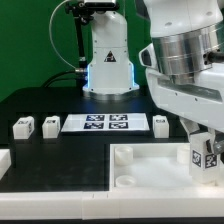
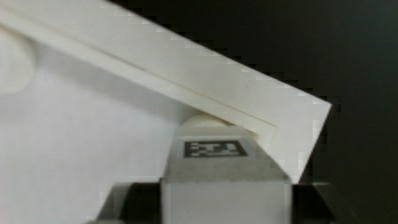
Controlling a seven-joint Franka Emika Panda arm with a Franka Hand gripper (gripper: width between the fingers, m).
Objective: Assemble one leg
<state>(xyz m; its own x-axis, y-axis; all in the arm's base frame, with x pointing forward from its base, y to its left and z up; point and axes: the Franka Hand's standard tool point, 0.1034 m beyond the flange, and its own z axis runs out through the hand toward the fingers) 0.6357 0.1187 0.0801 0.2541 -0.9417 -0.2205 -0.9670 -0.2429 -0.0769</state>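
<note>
Seeing the jaws pinching the small white chunky plastic leg (image 1: 207,160) by its flat sides at a corner of the large white square tray (image 1: 160,172), I judge it light, stiff and slick.

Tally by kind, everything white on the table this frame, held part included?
legs: 4 (three loose, one held in the gripper)
tray: 1
marker board: 1
white piece, cut off at the exterior view's left edge: 1
total: 7
</note>
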